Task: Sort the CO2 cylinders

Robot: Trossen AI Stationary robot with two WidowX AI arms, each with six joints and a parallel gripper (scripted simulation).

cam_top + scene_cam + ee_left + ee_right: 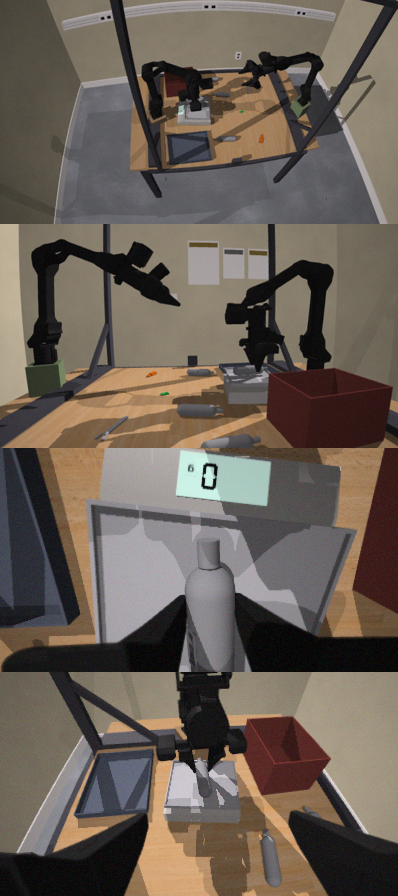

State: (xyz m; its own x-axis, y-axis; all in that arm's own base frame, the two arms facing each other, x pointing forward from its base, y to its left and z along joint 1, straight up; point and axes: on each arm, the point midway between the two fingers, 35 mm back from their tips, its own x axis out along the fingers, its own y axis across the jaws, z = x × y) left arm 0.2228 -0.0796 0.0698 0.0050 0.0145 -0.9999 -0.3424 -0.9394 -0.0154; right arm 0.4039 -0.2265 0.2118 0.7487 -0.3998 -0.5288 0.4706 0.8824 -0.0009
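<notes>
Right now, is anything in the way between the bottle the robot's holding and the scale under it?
Nothing visible stands in the way. The left gripper holds the grey metal cylinder over the light grey scale's plate, which shows no other object on it.

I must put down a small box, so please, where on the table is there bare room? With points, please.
Bare wood lies between the green piece (241,111) (165,394) and the orange piece (261,139) (152,374). It is crowded around the scale (198,122) (249,397) (140,478) (202,815).
</notes>
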